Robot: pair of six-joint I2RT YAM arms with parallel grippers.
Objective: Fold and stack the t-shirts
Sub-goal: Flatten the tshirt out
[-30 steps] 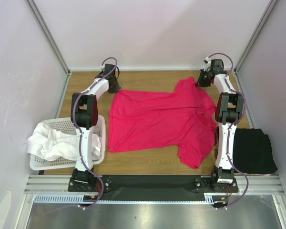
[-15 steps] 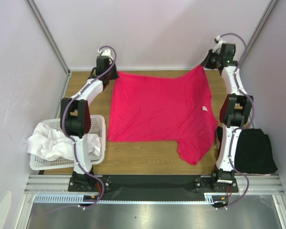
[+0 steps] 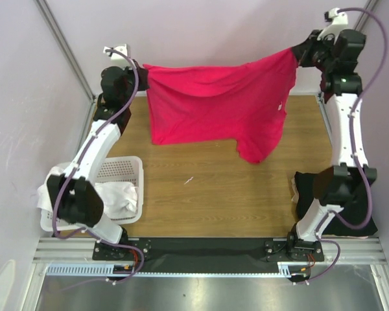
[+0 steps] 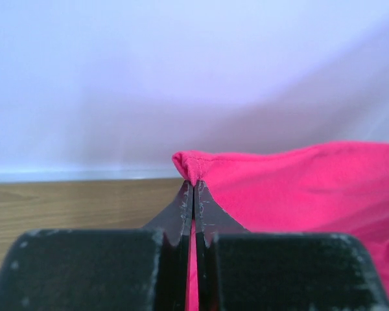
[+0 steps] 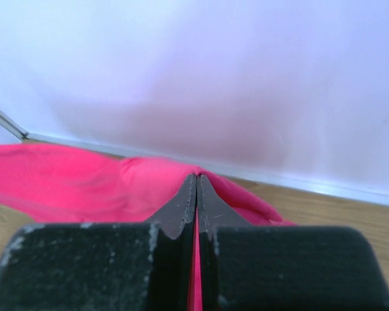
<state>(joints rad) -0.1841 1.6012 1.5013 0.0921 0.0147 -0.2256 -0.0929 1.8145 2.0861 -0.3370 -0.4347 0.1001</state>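
Here the left gripper [image 3: 141,69] and right gripper [image 3: 298,54] each pinch a corner of the pink shirt [image 3: 214,103], hanging it spread above the far end of the table [image 3: 214,194]; next, I judge, it needs laying flat for folding.

- Top: high behind the arm bases [image 3: 117,246], looking down on the whole table [image 3: 214,194].
- Wrists: close, level, facing the back wall [image 4: 181,65].
- All three share the shirt [image 3: 214,103].
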